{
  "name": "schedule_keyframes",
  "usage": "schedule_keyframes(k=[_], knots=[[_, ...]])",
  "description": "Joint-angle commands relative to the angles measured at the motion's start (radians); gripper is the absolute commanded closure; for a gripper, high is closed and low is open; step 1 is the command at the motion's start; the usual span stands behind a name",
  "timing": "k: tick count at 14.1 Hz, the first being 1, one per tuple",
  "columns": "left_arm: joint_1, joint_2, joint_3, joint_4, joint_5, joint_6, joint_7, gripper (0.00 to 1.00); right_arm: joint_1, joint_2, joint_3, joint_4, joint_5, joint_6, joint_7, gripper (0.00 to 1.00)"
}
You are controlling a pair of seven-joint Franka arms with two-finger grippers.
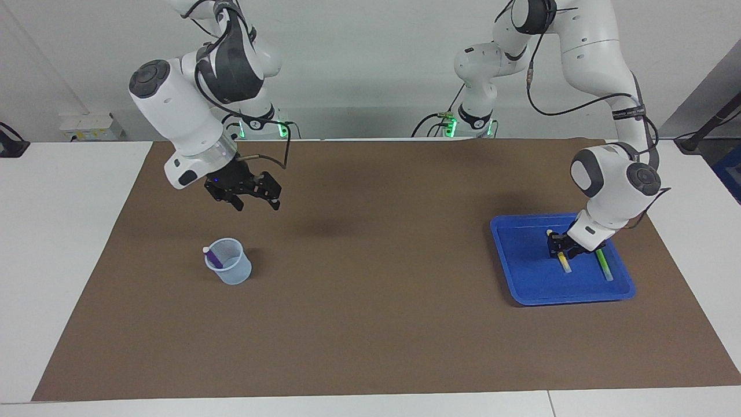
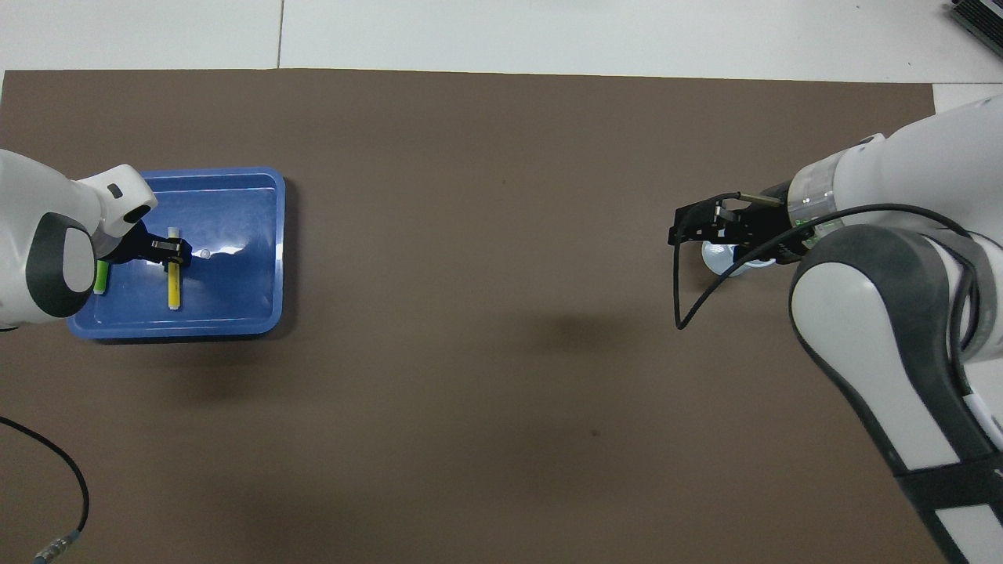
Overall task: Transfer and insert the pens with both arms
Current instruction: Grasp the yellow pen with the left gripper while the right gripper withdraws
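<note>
A purple pen (image 1: 213,256) stands slanted in a pale translucent cup (image 1: 231,270) toward the right arm's end of the table. My right gripper (image 1: 257,205) hangs open and empty above the brown mat; in the overhead view it (image 2: 680,229) covers most of the cup (image 2: 725,255). A yellow pen (image 1: 565,264) and a green pen (image 1: 604,265) lie side by side in a blue tray (image 1: 524,281) toward the left arm's end. My left gripper (image 1: 560,248) is down in the tray on the yellow pen (image 2: 173,291), which lies flat; the green pen (image 2: 100,277) is half hidden by the wrist.
A brown mat (image 1: 370,324) covers most of the white table. The blue tray (image 2: 235,315) sits near the mat's edge. A black cable (image 2: 47,462) loops in at the robots' end beside the left arm.
</note>
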Motion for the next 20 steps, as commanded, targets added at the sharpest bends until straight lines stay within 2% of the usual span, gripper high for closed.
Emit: schedule_keyframes(k=[1,3,5,7,10,12,14,17,20], knots=[[0.021,-0.032,-0.006,-0.043,0.019,0.023,0.021,0.57,0.047,-0.006,0.007,-0.003,0.051,0.043,0.109,0.00],[0.020,-0.032,-0.006,-0.043,0.019,0.023,0.019,0.64,0.096,-0.001,0.008,-0.002,0.059,0.088,0.167,0.00],[0.020,-0.032,-0.008,-0.043,0.019,0.020,0.015,0.84,0.110,-0.002,0.008,-0.003,0.069,0.105,0.194,0.00],[0.020,-0.032,-0.008,-0.042,0.018,0.014,0.007,1.00,0.112,-0.002,0.008,-0.003,0.071,0.105,0.195,0.00],[0.021,-0.032,-0.008,-0.022,0.005,-0.009,0.003,1.00,0.112,-0.002,0.008,-0.006,0.070,0.100,0.195,0.00],[0.014,-0.020,-0.008,0.053,0.004,-0.080,0.000,1.00,0.110,-0.002,0.007,-0.006,0.068,0.100,0.194,0.00],[0.006,-0.018,-0.009,0.072,-0.014,-0.100,-0.068,1.00,0.098,-0.002,0.002,0.001,0.065,0.102,0.185,0.00],[-0.009,-0.018,-0.008,0.092,-0.145,-0.123,-0.106,1.00,0.087,-0.005,-0.002,0.008,0.051,0.096,0.192,0.00],[-0.055,-0.016,-0.011,0.159,-0.183,-0.230,-0.377,1.00,0.092,-0.012,0.004,0.003,0.051,0.094,0.200,0.00]])
